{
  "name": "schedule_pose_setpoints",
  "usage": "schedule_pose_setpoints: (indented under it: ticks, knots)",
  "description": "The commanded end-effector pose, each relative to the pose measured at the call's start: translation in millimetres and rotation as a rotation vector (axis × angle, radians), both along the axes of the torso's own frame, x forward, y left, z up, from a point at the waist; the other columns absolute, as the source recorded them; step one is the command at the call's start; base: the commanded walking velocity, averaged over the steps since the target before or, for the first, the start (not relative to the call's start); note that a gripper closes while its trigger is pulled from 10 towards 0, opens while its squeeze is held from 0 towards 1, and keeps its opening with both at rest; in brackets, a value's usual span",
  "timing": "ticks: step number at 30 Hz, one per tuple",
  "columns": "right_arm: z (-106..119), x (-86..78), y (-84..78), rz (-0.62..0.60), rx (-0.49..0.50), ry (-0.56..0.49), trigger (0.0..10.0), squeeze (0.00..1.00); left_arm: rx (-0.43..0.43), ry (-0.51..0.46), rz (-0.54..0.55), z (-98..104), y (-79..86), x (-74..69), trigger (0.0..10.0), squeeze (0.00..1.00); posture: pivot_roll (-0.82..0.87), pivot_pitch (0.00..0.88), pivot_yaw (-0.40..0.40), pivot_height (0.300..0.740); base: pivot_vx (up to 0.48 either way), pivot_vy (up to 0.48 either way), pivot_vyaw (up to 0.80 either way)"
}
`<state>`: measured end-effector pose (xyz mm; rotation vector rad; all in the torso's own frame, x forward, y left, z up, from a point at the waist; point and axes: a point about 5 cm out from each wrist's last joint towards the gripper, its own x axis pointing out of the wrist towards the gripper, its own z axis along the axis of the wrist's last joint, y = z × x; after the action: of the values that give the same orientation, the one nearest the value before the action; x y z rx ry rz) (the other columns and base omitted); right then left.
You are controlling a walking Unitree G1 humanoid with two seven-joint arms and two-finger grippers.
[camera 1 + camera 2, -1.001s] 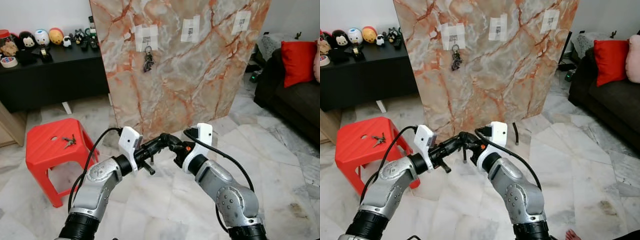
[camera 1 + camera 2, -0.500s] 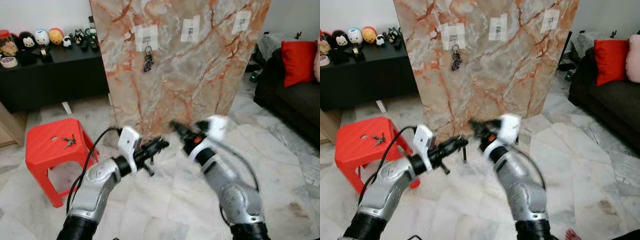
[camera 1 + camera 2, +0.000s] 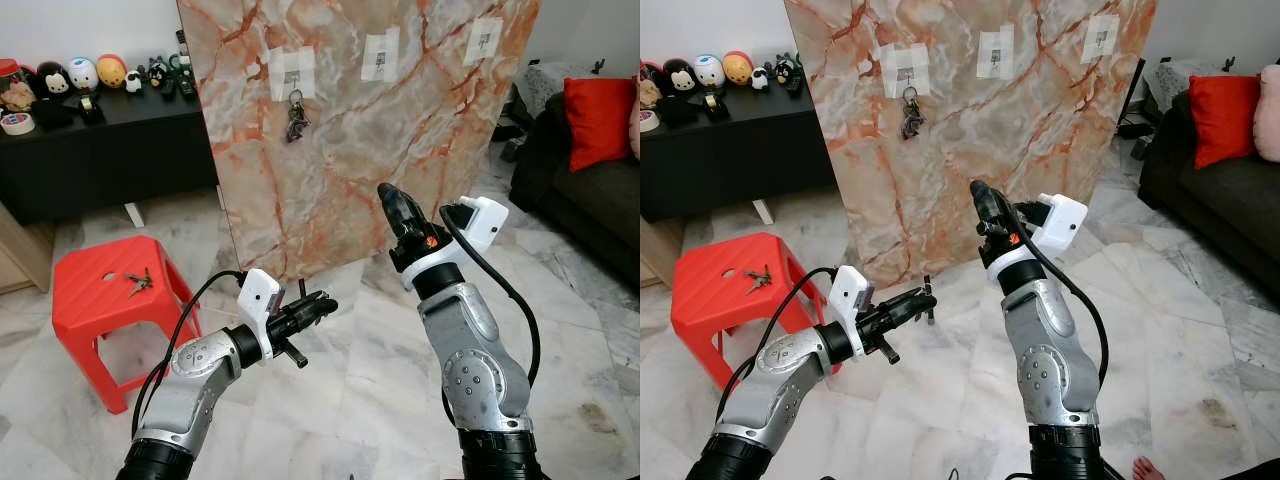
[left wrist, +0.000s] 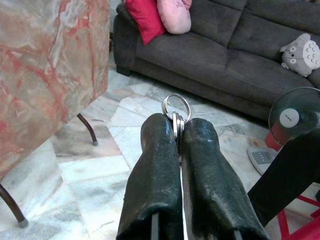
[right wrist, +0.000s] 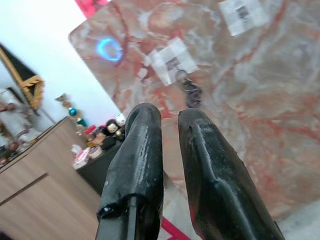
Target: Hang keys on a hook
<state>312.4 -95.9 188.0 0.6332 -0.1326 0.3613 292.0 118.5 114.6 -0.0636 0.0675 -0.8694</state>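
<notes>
- Two grippers up: my left gripper point(image 4: 177, 131) has its fingers pressed together on a key ring point(image 4: 176, 106), low in front of the marble board point(image 3: 400, 130).
- My right gripper point(image 3: 385, 195) is raised toward the board, fingers slightly parted, holding nothing.
- Ring sticks out past the left fingertips; whatever hangs below it is hidden by the fingers.
- Handling guess: light, rigid metal, slick and prone to swinging; pinch on the ring itself so the loop stays free for a hook.
- Three taped hook spots on the board; the left one point(image 3: 292, 75) already carries a key bunch point(image 3: 296, 118), the middle one point(image 3: 380, 57) looks free.
- More keys point(image 3: 137, 284) lie on the red stool point(image 3: 80, 300).
- No containers in play.
</notes>
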Motion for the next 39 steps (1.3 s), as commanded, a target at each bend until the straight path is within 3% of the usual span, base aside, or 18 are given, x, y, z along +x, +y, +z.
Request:
schedule_pose_setpoints:
  ticks: [1,4,6,7,8,9,11,14,18,21,23,25,29,31,39]
  knots:
    - [-14.9,1.2,-5.9,-0.049,-0.022,0.067,10.0,0.00,0.017,0.003,-0.017,-0.4,-1.0,-1.5,0.0,0.00,0.08,0.050,-0.048,0.740,0.000,0.000,0.00]
    - [-49.2,3.6,-21.6,-0.154,-0.103,0.203,10.0,0.00,0.046,0.000,0.014,-3.1,3.2,0.5,0.0,0.00,0.08,0.047,-0.049,0.740,0.000,0.000,0.00]
    - [-49.2,3.6,-21.6,-0.154,-0.103,0.203,10.0,0.00,0.046,0.000,0.014,-3.1,3.2,0.5,0.0,0.00,0.08,0.047,-0.049,0.740,0.000,0.000,0.00]
    - [-75.7,2.0,-29.5,-0.196,-0.258,0.288,10.0,0.00,0.071,-0.010,0.043,-5.5,7.1,2.1,0.0,0.00,0.08,0.047,-0.049,0.740,0.000,0.000,0.00]
    - [-105.9,-4.3,-32.6,-0.179,-0.388,0.360,10.0,0.00,0.088,-0.011,0.078,-8.7,11.6,3.4,6.5,0.00,0.08,0.040,-0.054,0.740,0.000,0.000,0.00]
    - [-118.5,-8.1,-35.0,-0.179,-0.410,0.397,10.0,0.00,0.098,-0.008,0.094,-10.8,13.4,3.8,10.0,0.00,0.08,0.038,-0.055,0.740,0.000,0.000,0.00]
    - [-149.9,-20.0,-40.6,-0.180,-0.431,0.512,10.0,0.00,0.127,-0.001,0.150,-17.2,20.2,4.8,10.0,0.00,0.08,0.038,-0.056,0.740,0.000,0.000,0.00]
    - [-173.7,-31.5,-45.0,-0.177,-0.491,0.591,10.0,0.00,0.151,0.009,0.241,-23.5,30.5,7.7,10.0,0.00,0.08,0.032,-0.060,0.740,0.000,0.000,0.00]
    - [-218.0,-61.8,-52.9,-0.156,-0.550,0.766,10.0,0.00,0.231,0.014,0.479,-36.5,59.2,14.8,10.0,0.00,0.08,0.027,-0.067,0.740,0.000,0.000,0.00]
    - [-230.1,-72.7,-54.0,-0.138,-0.568,0.816,10.0,0.00,0.249,0.010,0.549,-38.3,67.3,16.1,10.0,0.00,0.08,0.027,-0.068,0.740,0.000,0.000,0.00]
    - [-243.7,-85.8,-55.6,-0.119,-0.590,0.889,10.0,0.00,0.387,0.047,0.645,-52.3,81.0,15.9,10.0,0.00,0.08,0.023,-0.072,0.740,0.000,0.000,0.00]
    - [-249.9,-92.6,-57.2,-0.117,-0.602,0.927,10.0,0.00,0.448,0.091,0.689,-62.9,88.6,13.5,10.0,0.00,0.08,0.020,-0.074,0.740,0.000,0.000,0.00]
    - [-259.1,-103.5,-58.1,-0.134,-0.537,1.005,10.0,0.00,0.509,0.190,0.745,-91.2,102.4,-1.3,10.0,0.00,0.08,0.011,-0.074,0.740,0.000,0.000,0.00]
    - [-264.3,-110.8,-60.5,-0.144,-0.531,1.049,10.0,0.00,0.505,0.309,0.769,-114.5,107.4,-18.1,10.0,0.00,0.07,0.002,-0.076,0.740,0.000,0.000,0.00]
    - [-276.4,-132.8,-63.3,-0.124,-0.551,1.125,10.0,0.00,0.499,0.533,0.809,-157.7,108.5,-61.2,10.0,0.00,0.08,0.000,-0.082,0.740,0.000,0.000,0.00]
